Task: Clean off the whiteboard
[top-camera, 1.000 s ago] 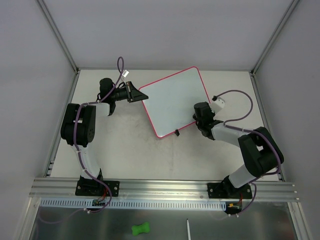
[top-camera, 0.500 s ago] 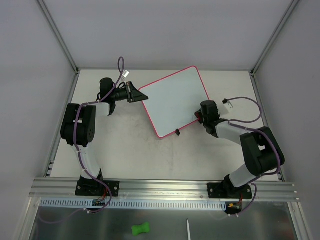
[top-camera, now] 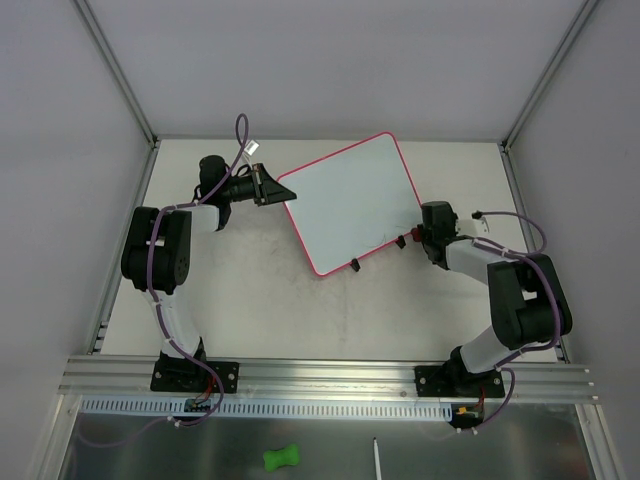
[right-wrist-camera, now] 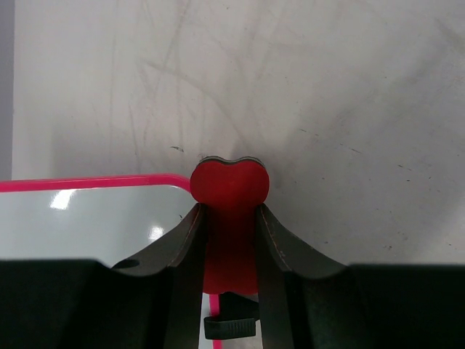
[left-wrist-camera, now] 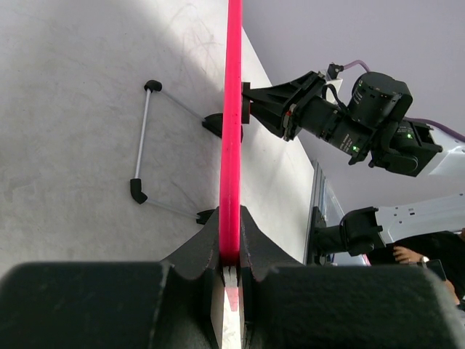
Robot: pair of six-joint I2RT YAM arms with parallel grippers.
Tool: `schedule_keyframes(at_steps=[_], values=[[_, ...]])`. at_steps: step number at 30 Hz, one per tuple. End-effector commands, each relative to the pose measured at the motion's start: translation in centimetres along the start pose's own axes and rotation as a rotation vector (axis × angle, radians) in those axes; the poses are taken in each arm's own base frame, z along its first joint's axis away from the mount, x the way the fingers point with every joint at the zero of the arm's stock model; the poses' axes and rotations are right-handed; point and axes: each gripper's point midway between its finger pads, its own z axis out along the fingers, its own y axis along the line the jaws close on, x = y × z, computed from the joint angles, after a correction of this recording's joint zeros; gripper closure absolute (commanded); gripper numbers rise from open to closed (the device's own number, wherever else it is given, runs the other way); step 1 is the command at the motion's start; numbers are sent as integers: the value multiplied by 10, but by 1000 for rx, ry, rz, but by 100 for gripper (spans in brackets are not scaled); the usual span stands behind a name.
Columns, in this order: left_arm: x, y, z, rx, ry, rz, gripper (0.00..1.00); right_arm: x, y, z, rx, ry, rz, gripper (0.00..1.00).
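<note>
- The whiteboard [top-camera: 350, 200] lies tilted on the table [top-camera: 300, 310], in the upper middle of the top view. Its writing face looks blank white inside the pink-red frame.
- The left gripper [top-camera: 272, 187] sits at the board's left corner. The left wrist view shows its 2 fingers [left-wrist-camera: 251, 251] clamped onto the frame edge, so it is gripping the board.
- The right gripper [top-camera: 408, 238] is at the board's lower right corner, just beside the frame.
- In the right wrist view its fingers are pressed against both sides of a red heart-shaped eraser [right-wrist-camera: 229, 190], so it is gripping the eraser.
- In that view, the eraser's rounded top lies just past the board's curved corner, over bare table.
- 2 black clips show on the board's lower edge, to the left of the right gripper.
- The left wrist view shows a thin wire stand [left-wrist-camera: 142, 138] with black ends on the table beside the frame.
- A green object [top-camera: 281, 458] lies at the bottom of the top view, below the arm bases.
</note>
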Motion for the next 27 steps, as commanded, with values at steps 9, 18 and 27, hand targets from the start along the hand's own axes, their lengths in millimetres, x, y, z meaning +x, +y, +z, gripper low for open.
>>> schedule_keyframes(at_steps=[9,18,27], values=[[4,-8,-1,26,39,38,100,-29,28,-15,-49,-89,-71,100],[4,-9,-1,26,39,38,100,-41,92,-33,-276,-128,-575,100],[5,-10,-1,24,39,36,100,-16,99,-15,-314,-43,-733,100]])
